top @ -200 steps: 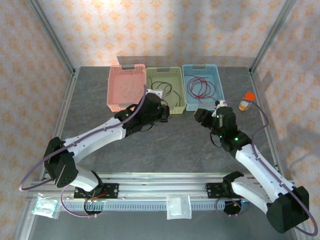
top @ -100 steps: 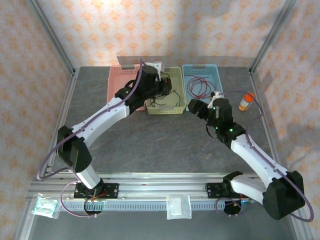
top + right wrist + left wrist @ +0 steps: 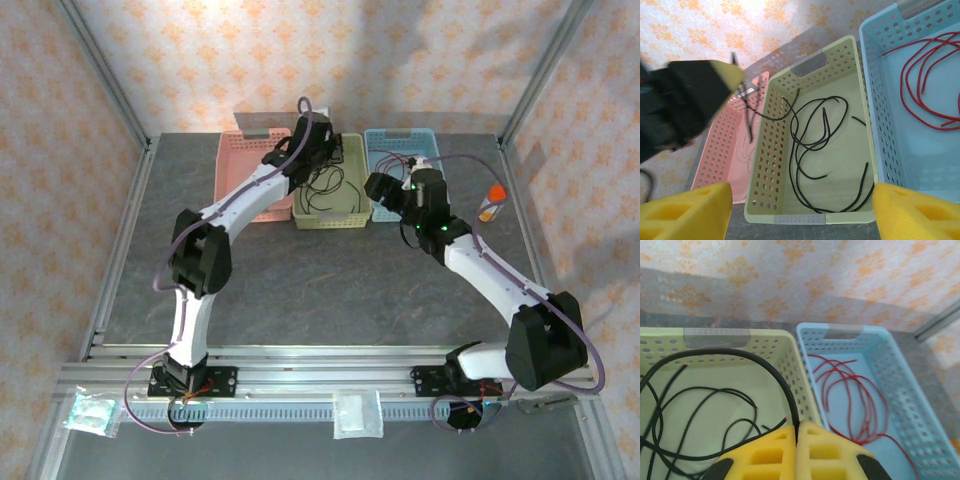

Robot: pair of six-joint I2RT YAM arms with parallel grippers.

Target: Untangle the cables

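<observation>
A black cable (image 3: 789, 402) lies in loose loops in the green basket (image 3: 330, 222), the middle one of three baskets standing in a row at the far side of the tabletop (image 3: 330, 285). One end of it rises out of the basket, arcs over and runs down between the yellow pads of the left tool (image 3: 797, 440), which are pressed together on it. In the top view this tool (image 3: 318, 152) hangs over the far part of the green basket.

A red cable (image 3: 871, 405) lies coiled in the blue basket (image 3: 403, 134) just to the right. A thin pale cable (image 3: 747, 150), hard to make out, lies in the pink basket (image 3: 240, 175) on the left.

The right tool (image 3: 800, 212) is spread wide, its two yellow pads at the bottom corners of its wrist view, and it holds nothing. It hovers by the near ends of the green and blue baskets.

A small orange-capped bottle (image 3: 491, 202) stands on the tabletop to the right of the blue basket, apart from it.
</observation>
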